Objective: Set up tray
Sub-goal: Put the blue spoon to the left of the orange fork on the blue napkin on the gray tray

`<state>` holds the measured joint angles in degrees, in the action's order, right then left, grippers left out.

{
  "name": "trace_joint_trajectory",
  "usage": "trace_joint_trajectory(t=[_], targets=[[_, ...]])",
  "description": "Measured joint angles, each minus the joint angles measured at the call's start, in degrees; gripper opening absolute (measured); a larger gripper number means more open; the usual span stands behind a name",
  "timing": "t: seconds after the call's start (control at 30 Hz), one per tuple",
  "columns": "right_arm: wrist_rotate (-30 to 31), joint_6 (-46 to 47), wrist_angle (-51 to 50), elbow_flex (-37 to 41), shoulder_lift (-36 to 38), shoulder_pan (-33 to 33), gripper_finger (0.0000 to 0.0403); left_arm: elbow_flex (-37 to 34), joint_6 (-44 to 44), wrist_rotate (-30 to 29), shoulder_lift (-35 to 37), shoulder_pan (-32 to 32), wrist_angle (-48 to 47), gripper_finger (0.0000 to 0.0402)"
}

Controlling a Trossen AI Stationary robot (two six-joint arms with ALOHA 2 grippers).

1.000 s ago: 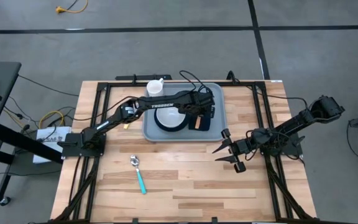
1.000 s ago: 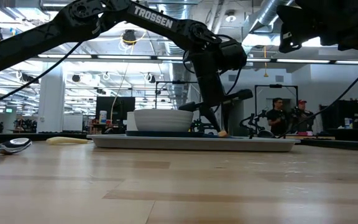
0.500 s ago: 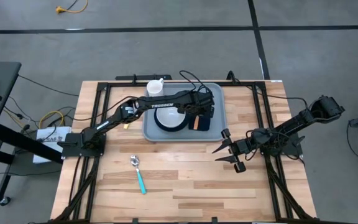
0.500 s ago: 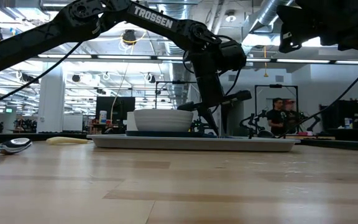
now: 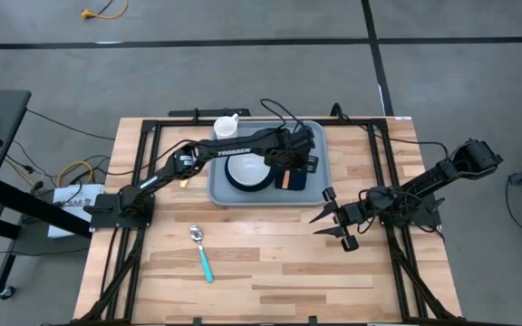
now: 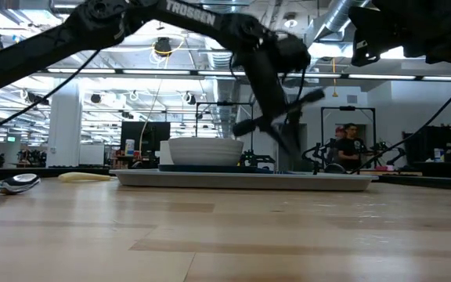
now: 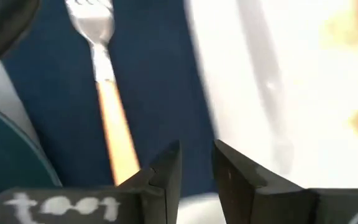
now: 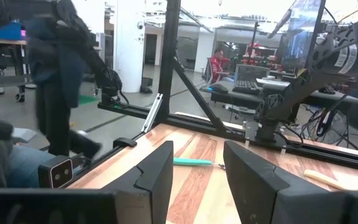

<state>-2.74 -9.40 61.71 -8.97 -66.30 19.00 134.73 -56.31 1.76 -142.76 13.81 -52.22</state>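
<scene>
Hovering over the right half of the tray (image 5: 220,188), the left end effector (image 5: 299,163) sits just above the dark navy napkin (image 5: 295,177), its fingers (image 7: 166,174) set to a narrow gap and holding nothing. The tray lies at the far centre of the bench (image 5: 270,272) and carries a white bowl (image 5: 246,168) seated on a dark teal plate (image 5: 240,184), with the napkin just beside the plate. A fork (image 7: 107,106) with an orange handle lies on the napkin, apart from the fingers. The right end effector (image 5: 333,220) waits above bare bench near the right edge, well apart from the tray, fingers partly open and empty. Risk assessment: a low sweep of the left end effector could snag the napkin and drag the fork off it, since the fingers stand just beside the handle. A sideways swing toward the plate could strike the bowl and shift it. A white cup (image 5: 227,126) stands at the tray's far left edge, under the left arm's reach path, and a dipping elbow could tip it. Count: one tray, one plate, one bowl, one napkin, one fork, one cup, and one teal-handled spoon (image 5: 203,254) lying on the bench, not yet on the tray.
</scene>
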Motion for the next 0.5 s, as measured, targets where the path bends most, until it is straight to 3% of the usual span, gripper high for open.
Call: trace_joint_trajectory(t=[0.13, 0.23, 0.5], targets=[[0.0, -0.1, 0.0, 0.0, 0.0, 0.0, 0.0137, 0.1, 3.8, 5.2, 4.3, -1.2, -1.9, 0.0076], [0.0, -0.1, 0.0, 0.0, 0.0, 0.0, 0.0136, 0.1, 6.1, 4.9, 7.9, -2.9, -8.4, 0.0076], [0.0, -0.1, 0.0, 0.0, 0.0, 0.0, 0.0134, 0.1, 6.4, -12.8, 17.9, -11.1, -30.8, 0.0076]])
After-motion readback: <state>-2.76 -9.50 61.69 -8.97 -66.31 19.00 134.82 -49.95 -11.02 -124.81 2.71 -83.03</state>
